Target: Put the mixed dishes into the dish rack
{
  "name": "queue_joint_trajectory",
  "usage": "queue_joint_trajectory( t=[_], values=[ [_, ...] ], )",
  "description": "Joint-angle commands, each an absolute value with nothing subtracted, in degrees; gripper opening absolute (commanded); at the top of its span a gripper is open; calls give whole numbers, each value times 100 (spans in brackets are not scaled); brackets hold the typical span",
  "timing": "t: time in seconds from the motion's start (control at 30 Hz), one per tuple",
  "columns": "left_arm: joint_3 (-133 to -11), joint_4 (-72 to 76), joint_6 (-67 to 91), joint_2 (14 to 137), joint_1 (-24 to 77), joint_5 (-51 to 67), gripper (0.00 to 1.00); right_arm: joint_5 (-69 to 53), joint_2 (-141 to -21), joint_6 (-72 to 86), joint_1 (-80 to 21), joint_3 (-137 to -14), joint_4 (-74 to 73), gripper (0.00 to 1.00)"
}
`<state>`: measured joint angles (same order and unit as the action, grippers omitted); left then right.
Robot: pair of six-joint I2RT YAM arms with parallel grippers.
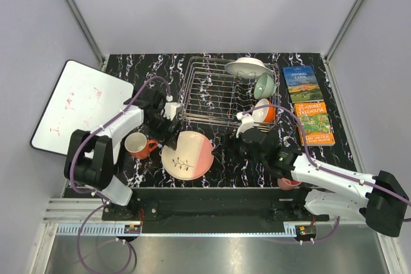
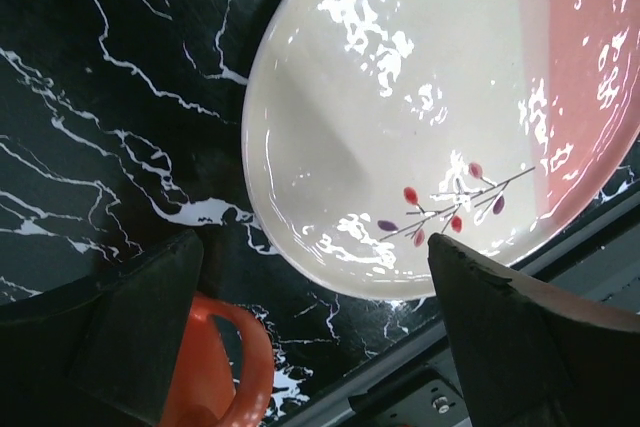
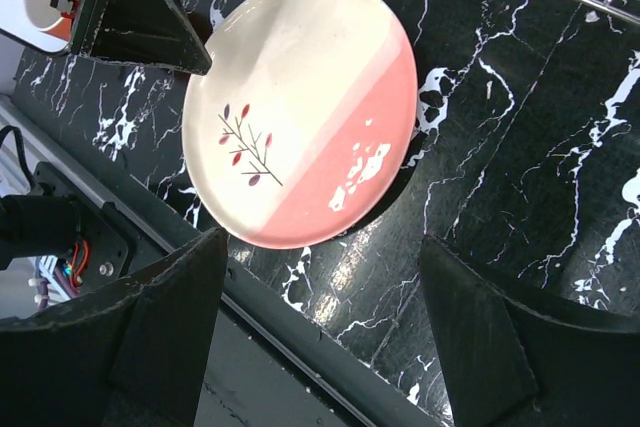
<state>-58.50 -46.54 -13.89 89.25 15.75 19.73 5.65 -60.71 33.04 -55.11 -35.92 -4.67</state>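
Observation:
The pink-and-cream plate (image 1: 187, 154) with the twig drawing lies flat on the black marble table in front of the dish rack (image 1: 212, 94); it also shows in the left wrist view (image 2: 400, 97) and the right wrist view (image 3: 300, 107). My left gripper (image 1: 168, 137) (image 2: 312, 247) is open and empty over the plate's left rim. An orange-red mug (image 1: 137, 145) (image 2: 215, 377) stands just left of it. My right gripper (image 1: 228, 149) (image 3: 322, 242) is open and empty at the plate's right. The rack's right end holds a white plate (image 1: 249, 67), a mint-green bowl (image 1: 264, 85) and an orange bowl (image 1: 266, 113). A pink cup (image 1: 288, 184) is partly hidden under my right arm.
Two colourful books (image 1: 307, 104) lie right of the rack. A white board (image 1: 80, 104) leans off the table's left side. The table's near edge and a black rail (image 3: 300, 347) run just below the plate.

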Motion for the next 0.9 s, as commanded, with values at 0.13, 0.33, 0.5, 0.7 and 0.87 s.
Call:
queue_joint_trajectory(
  t=[0.13,0.33,0.5,0.7,0.87],
  values=[
    [-5933,-4140,-1424,9412,1722,2241,99,843,-6363,3305,-5608,-3805,-615,82],
    [-5906,-4008,-1503,9782,1872,2136,99,932,-6249,3384,-5607,-3753,-659,81],
    [-5889,-3946,-1573,9896,2012,2127,99,905,-6178,3445,-5616,-3674,-633,81],
    [-5748,-3903,-1731,9774,2338,2136,99,651,-6898,3340,-5599,-4051,-694,81],
    [-5704,-3858,-1819,9650,2347,2197,84,422,-7856,3199,-5590,-4649,-993,80]
  ],
)
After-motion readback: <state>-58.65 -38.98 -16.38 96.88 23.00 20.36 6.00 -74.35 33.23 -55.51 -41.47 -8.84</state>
